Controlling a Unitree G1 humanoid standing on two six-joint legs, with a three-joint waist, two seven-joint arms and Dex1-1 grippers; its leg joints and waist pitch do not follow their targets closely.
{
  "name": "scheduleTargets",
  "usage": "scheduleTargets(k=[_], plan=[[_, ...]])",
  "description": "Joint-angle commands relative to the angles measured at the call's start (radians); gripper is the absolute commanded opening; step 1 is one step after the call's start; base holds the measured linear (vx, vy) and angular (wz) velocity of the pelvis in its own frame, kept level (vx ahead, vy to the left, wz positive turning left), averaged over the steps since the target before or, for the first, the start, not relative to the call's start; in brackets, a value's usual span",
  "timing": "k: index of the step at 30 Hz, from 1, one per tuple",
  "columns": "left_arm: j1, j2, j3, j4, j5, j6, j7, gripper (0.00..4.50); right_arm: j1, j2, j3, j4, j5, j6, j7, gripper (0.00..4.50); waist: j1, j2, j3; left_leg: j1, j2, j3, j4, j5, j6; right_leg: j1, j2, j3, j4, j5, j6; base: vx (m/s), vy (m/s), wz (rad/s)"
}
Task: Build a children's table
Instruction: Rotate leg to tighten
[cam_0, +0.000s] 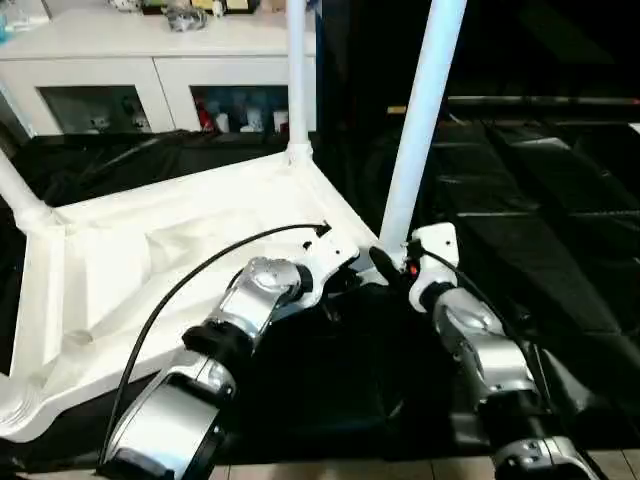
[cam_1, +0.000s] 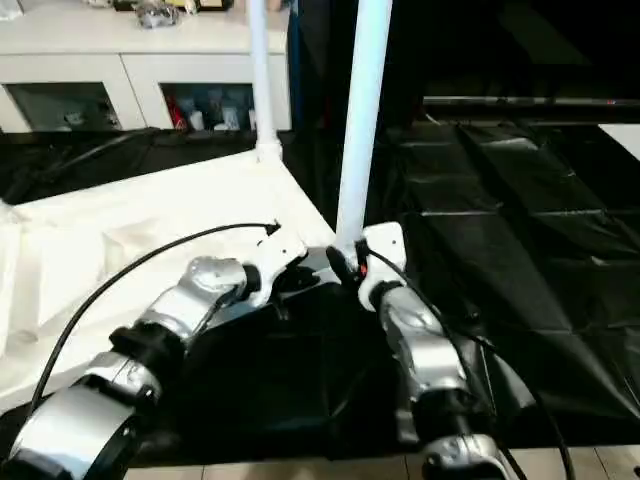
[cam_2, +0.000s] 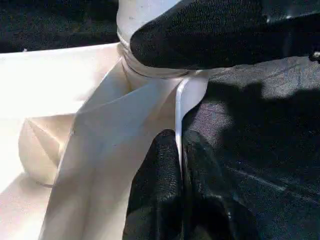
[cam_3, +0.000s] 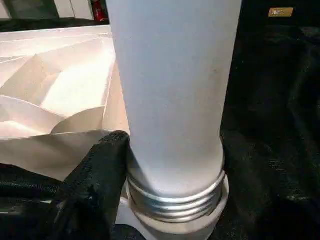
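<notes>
Item: children's table, part-built, lying underside up on a black-draped surface (cam_0: 560, 250).

Tabletop (cam_0: 150, 260): white plastic, raised rim, ribbed underside; placed at centre left of the left eye view. Three legs are seen standing in corner sockets: one at the far corner (cam_0: 297, 75), a stub at the left edge (cam_0: 18, 195), and the near-corner leg (cam_0: 420, 120) rising through the upper middle of the frame.

Near-corner leg, joint: in the right wrist view the threaded collar (cam_3: 175, 197) is seen with several turns exposed above the socket (cam_3: 172, 225). The leg is judged not fully screwed home.

Left pincer (cam_2: 181, 165): narrow, closed on the thin rim (cam_2: 178, 115) of the tabletop just beside that socket.

Right pincer (cam_0: 392, 268): spread fairly wide around the base of the near-corner leg, one black finger (cam_3: 100, 170) lying against it; a firm hold cannot be confirmed.

Risks noted:
- Cross-threading, if the leg is turned while leaning off the socket's axis.
- Slipping of the fingers on the smooth cylinder, leaving the threads exposed and the leg loose.
- Rotation or sliding of the tabletop on the black cloth, if the rim hold is lost under the turning force.
- Bending of the thin rim under a hard pinch.

Background: white cabinet (cam_0: 150, 70), upper left, not part of the item.
</notes>
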Motion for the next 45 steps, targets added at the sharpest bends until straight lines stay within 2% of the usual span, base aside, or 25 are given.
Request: scheduleTargets(k=[1,2,4,7,8,10,12,14,16,19,22,28,29,30,32,35,38,45], plan=[[-0.005,-0.040,0.000,0.027,-0.004,-0.030,0.045,0.00,0.013,0.048,0.103,0.006,-0.024,0.001,0.060,2.66,0.001,-0.025,-0.044,-0.008,-0.014,0.009,-0.073,-0.269,0.047,0.037,-0.025,0.019,-0.104,-0.389,-0.132,0.000,0.000,0.00],[-0.005,-0.034,0.001,0.028,-0.005,-0.035,0.040,0.00,0.018,0.039,0.100,-0.004,-0.019,-0.008,0.076,3.21,0.001,-0.027,-0.044,-0.010,-0.014,0.009,-0.073,-0.267,0.050,0.036,-0.025,0.019,-0.104,-0.390,-0.130,0.000,0.000,0.00],[0.002,-0.011,0.005,0.018,-0.011,-0.044,0.013,0.00,0.031,0.000,0.095,-0.045,0.001,-0.014,0.134,3.21,0.004,-0.028,-0.044,-0.007,-0.012,0.009,-0.074,-0.268,0.053,0.035,-0.025,0.019,-0.105,-0.389,-0.131,0.000,0.000,0.00],[0.020,0.036,0.008,0.003,-0.024,-0.075,-0.063,0.00,0.053,-0.089,0.103,-0.122,0.029,0.021,0.259,3.41,0.009,-0.028,-0.049,-0.014,-0.011,0.009,-0.071,-0.227,0.069,0.044,-0.024,0.020,-0.095,-0.302,-0.146,0.000,0.000,0.00],[0.027,0.050,0.010,-0.005,-0.032,-0.078,-0.091,0.00,0.063,-0.119,0.110,-0.145,0.039,0.025,0.309,3.62,0.009,-0.030,-0.048,-0.018,-0.012,0.010,-0.069,-0.211,0.077,0.048,-0.022,0.020,-0.091,-0.259,-0.155,0.000,0.000,0.00],[0.041,0.072,0.012,-0.022,-0.048,-0.097,-0.148,0.00,0.085,-0.163,0.114,-0.187,0.068,0.035,0.388,3.62,0.008,-0.034,-0.051,-0.019,-0.013,0.011,-0.066,-0.188,0.090,0.051,-0.026,0.020,-0.088,-0.234,-0.166,0.000,0.000,0.00],[0.071,0.112,0.016,-0.060,-0.081,-0.126,-0.265,0.00,0.115,-0.233,0.119,-0.246,0.113,0.055,0.507,3.62,0.010,-0.036,-0.050,-0.021,-0.011,0.011,-0.065,-0.166,0.108,0.054,-0.026,0.021,-0.084,-0.199,-0.181,0.000,0.000,0.00],[0.096,0.143,0.011,-0.101,-0.107,-0.126,-0.358,0.00,0.124,-0.269,0.121,-0.266,0.123,0.058,0.549,3.62,0.010,-0.032,-0.052,-0.019,-0.008,0.013,-0.063,-0.151,0.119,0.051,-0.025,0.021,-0.079,-0.157,-0.204,0.000,0.000,0.00],[0.114,0.166,0.005,-0.137,-0.123,-0.111,-0.416,0.00,0.126,-0.285,0.121,-0.274,0.125,0.059,0.570,3.62,0.008,-0.028,-0.052,-0.016,-0.005,0.012,-0.065,-0.148,0.111,0.049,-0.026,0.020,-0.074,-0.141,-0.230,0.000,0.000,0.00],[0.151,0.207,0.001,-0.229,-0.185,-0.061,-0.532,0.00,0.122,-0.308,0.123,-0.283,0.120,0.066,0.605,3.62,0.009,-0.027,-0.051,-0.013,-0.001,0.014,-0.066,-0.147,0.105,0.048,-0.026,0.021,-0.070,-0.123,-0.254,0.000,0.000,0.00],[0.171,0.231,-0.004,-0.282,-0.216,-0.031,-0.591,0.00,0.120,-0.323,0.134,-0.289,0.120,0.072,0.629,3.62,0.012,-0.026,-0.049,-0.008,0.000,0.017,-0.066,-0.159,0.105,0.044,-0.025,0.022,-0.072,-0.126,-0.257,0.000,0.000,0.00],[0.194,0.232,0.008,-0.340,-0.237,0.009,-0.623,0.00,0.117,-0.331,0.160,-0.281,0.116,0.067,0.669,3.62,0.019,-0.027,-0.048,-0.010,-0.001,0.016,-0.068,-0.168,0.083,0.047,-0.028,0.023,-0.073,-0.166,-0.233,0.000,0.000,0.00],[0.196,0.232,0.008,-0.344,-0.238,0.013,-0.624,0.00,0.117,-0.331,0.162,-0.280,0.112,0.064,0.671,3.62,0.019,-0.032,-0.049,-0.012,-0.002,0.016,-0.067,-0.161,0.083,0.048,-0.028,0.023,-0.074,-0.164,-0.228,0.000,0.000,0.00],[0.199,0.232,0.007,-0.352,-0.239,0.020,-0.623,0.00,0.116,-0.331,0.164,-0.277,0.109,0.060,0.673,3.62,0.021,-0.029,-0.049,-0.011,-0.002,0.016,-0.067,-0.154,0.083,0.047,-0.028,0.023,-0.072,-0.160,-0.226,0.000,0.000,0.00],[0.200,0.230,0.006,-0.356,-0.237,0.022,-0.619,0.00,0.115,-0.330,0.164,-0.274,0.109,0.059,0.674,3.27,0.021,-0.029,-0.050,-0.011,-0.003,0.017,-0.066,-0.144,0.086,0.047,-0.027,0.023,-0.071,-0.145,-0.227,0.000,0.000,0.00],[0.201,0.230,0.007,-0.361,-0.237,0.027,-0.618,0.00,0.112,-0.328,0.163,-0.270,0.112,0.057,0.673,3.24,0.023,-0.028,-0.050,-0.012,-0.003,0.016,-0.065,-0.139,0.088,0.048,-0.027,0.022,-0.070,-0.136,-0.229,0.000,0.000,0.00],[0.204,0.229,0.010,-0.367,-0.235,0.036,-0.618,0.00,0.111,-0.326,0.163,-0.267,0.117,0.055,0.678,2.85,0.023,-0.028,-0.051,-0.011,-0.003,0.016,-0.065,-0.139,0.087,0.048,-0.027,0.023,-0.070,-0.138,-0.228,0.000,0.000,0.00],[0.208,0.224,0.017,-0.367,-0.227,0.039,-0.601,0.00,0.118,-0.317,0.160,-0.256,0.114,0.049,0.671,2.75,0.023,-0.028,-0.052,-0.011,-0.004,0.016,-0.063,-0.130,0.092,0.050,-0.026,0.022,-0.068,-0.118,-0.235,0.000,0.000,0.00]])
